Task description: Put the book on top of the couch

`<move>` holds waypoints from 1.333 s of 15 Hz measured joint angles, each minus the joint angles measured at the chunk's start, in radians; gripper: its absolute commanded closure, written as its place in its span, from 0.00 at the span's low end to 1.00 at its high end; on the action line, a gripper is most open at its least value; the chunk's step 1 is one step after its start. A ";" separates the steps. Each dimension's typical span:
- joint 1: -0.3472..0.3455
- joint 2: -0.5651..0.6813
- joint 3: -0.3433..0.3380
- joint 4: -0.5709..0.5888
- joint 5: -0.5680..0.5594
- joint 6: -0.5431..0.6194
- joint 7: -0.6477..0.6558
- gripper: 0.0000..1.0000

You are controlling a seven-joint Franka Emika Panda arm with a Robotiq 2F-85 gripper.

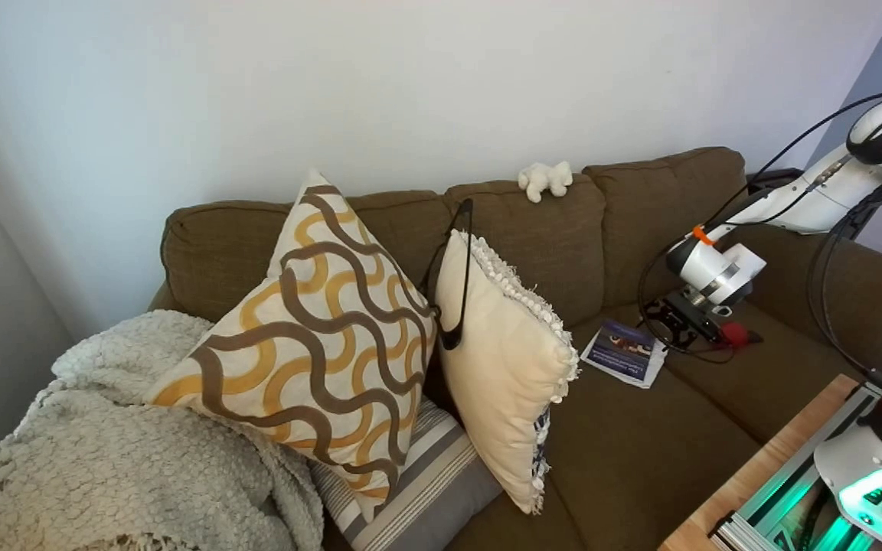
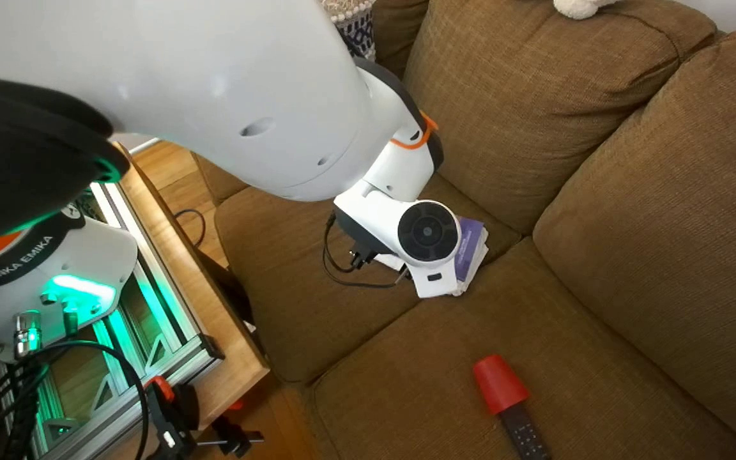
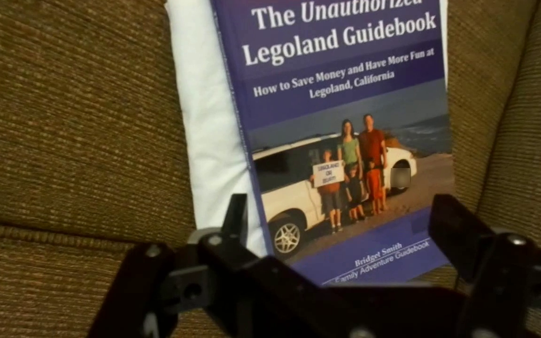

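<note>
Nearest the lens in an exterior view, the arm [image 2: 234, 96] bends out over the couch [image 1: 625, 444], presumably to work on the seat from above. That couch is the biggest thing, broad and brown, its back cushions set along the wall [image 1: 410, 92]. The table [image 2: 237, 377] stands close in front, likely so the arm has firm footing within reach. At one end of the couch lies a bunched blanket [image 1: 142, 436]; the patterned pillow [image 1: 334, 306] tilts partly over it and over the striped pillow [image 1: 418, 497], and those two seem to prop it up. Beside them the cream pillow [image 1: 498, 360] stands on edge.

The claw [image 3: 340, 209] is wide, its fingers [image 3: 236, 213] toward either side of the book [image 3: 345, 94] in the wrist view; nothing looks gripped, though I cannot tell whether a tip touches. Such a spread suits straddling the cover, be it for taking or letting go. The book lies face up on the seat, over a white sheet [image 3: 207, 117] whose purpose I cannot judge. If "on top" means the crest of the back, where the plush toy [image 1: 546, 182] sits, the book is not there yet; if the seat counts, it is already in place. Smallest are the red object [image 2: 499, 383] and the remote [image 2: 522, 431], end to end farther along the seat, well apart from the book and probably no part of this job.
</note>
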 measured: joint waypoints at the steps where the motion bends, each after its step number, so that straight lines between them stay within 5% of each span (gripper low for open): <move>1: -0.001 0.009 0.009 0.004 -0.003 0.027 0.000 0.00; 10: -0.016 0.188 0.045 0.093 -0.175 0.167 0.003 0.00; 20: -0.054 0.340 0.106 0.223 -0.288 0.184 0.012 0.00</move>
